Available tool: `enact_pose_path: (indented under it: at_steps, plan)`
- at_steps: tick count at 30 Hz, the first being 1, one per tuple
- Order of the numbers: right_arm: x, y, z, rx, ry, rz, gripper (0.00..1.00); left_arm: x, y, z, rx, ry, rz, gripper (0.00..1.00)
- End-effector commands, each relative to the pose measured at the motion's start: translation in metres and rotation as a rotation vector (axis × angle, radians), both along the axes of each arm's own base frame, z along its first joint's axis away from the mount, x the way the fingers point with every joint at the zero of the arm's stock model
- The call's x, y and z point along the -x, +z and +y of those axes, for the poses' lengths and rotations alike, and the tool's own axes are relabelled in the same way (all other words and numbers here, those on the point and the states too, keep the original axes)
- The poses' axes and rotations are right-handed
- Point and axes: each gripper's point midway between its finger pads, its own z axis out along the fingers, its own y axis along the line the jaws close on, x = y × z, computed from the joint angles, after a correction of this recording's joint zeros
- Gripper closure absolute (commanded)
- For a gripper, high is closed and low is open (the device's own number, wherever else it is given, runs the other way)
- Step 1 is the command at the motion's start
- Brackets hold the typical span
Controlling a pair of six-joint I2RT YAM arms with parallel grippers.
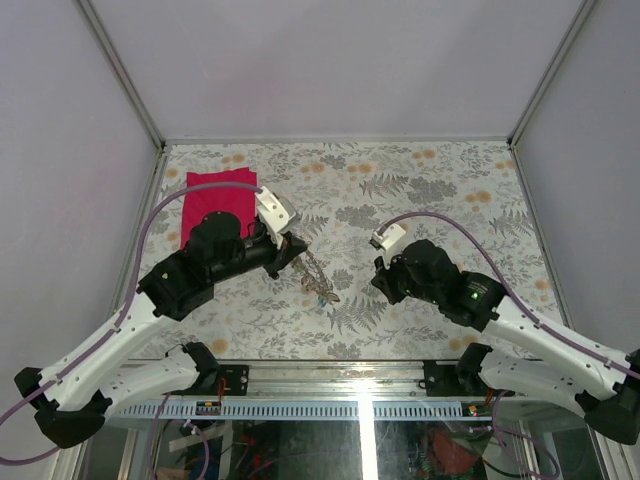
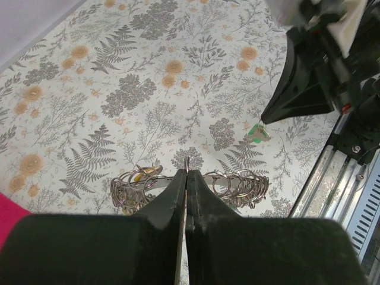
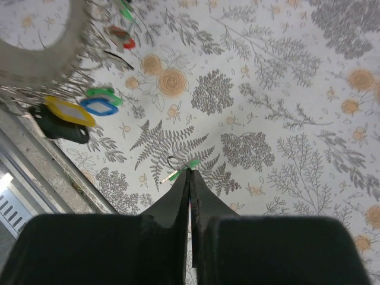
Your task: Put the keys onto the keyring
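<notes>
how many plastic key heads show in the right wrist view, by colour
green heads: 3 (two by the keyring, one on the key in the right fingers)
red head: 1
blue head: 1
yellow head: 1
dark head: 1
total: 7

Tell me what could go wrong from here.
The right gripper pinches the green key at its very tip, so the key may twist or drop. The left gripper grips the keyring by a thin edge; a push could swing it. Hanging tags, like the yellow tag, crowd its rim and could snag the key.
</notes>
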Motion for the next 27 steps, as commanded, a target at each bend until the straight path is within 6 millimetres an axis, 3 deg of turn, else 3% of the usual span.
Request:
enact_pose_path:
  at_steps: [1,11,19,27]
  plan:
    - [-0.002,0.059,0.006,-0.104,0.056,-0.14,1.0,0.0,0.046,-0.014,0.149,-0.067,-0.161,1.0]
    - [0.0,0.137,0.022,-0.197,0.17,-0.269,1.0,0.008,0.044,-0.035,0.138,-0.207,-0.167,1.0]
    - [0.0,0.156,0.038,-0.215,0.247,-0.303,1.0,0.012,0.045,-0.043,0.143,-0.252,-0.15,1.0]
    - [0.002,0.157,0.054,-0.226,0.316,-0.288,1.0,0.016,0.047,-0.051,0.145,-0.278,-0.145,1.0]
